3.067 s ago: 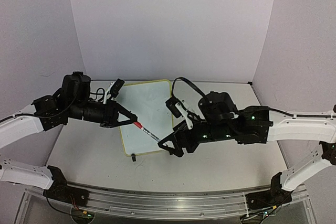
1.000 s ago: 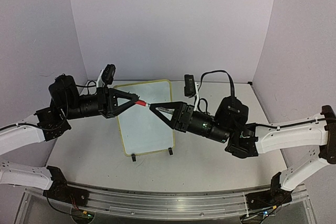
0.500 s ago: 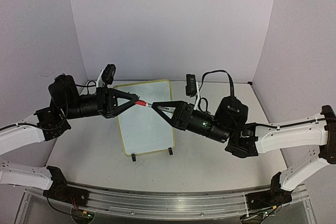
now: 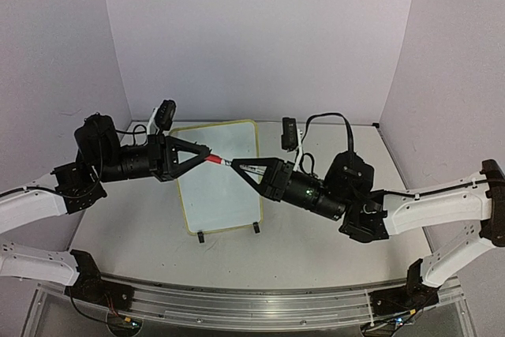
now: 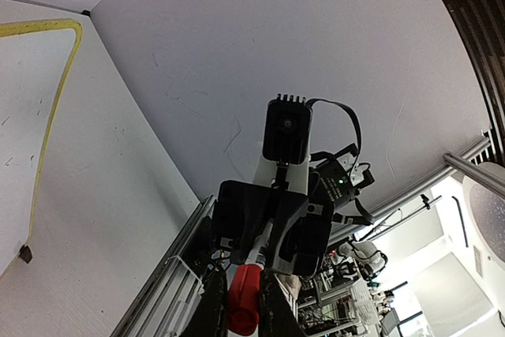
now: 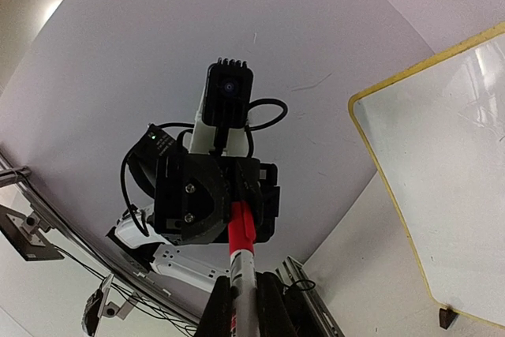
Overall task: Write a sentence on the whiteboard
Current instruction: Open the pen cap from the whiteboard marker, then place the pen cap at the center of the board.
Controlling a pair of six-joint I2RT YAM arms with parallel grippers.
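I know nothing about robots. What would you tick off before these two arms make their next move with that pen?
1. Left gripper clamped on the red cap: ok.
2. Right gripper clamped on the marker body: ok.
3. Cap pulled free of the marker: not ok; in the right wrist view they look joined.
4. Whiteboard standing on the table behind both grippers: ok.
5. Writing surface free for a sentence: ok, it looks blank.
6. Marker tip ready to write: cannot tell, it is hidden under the cap.
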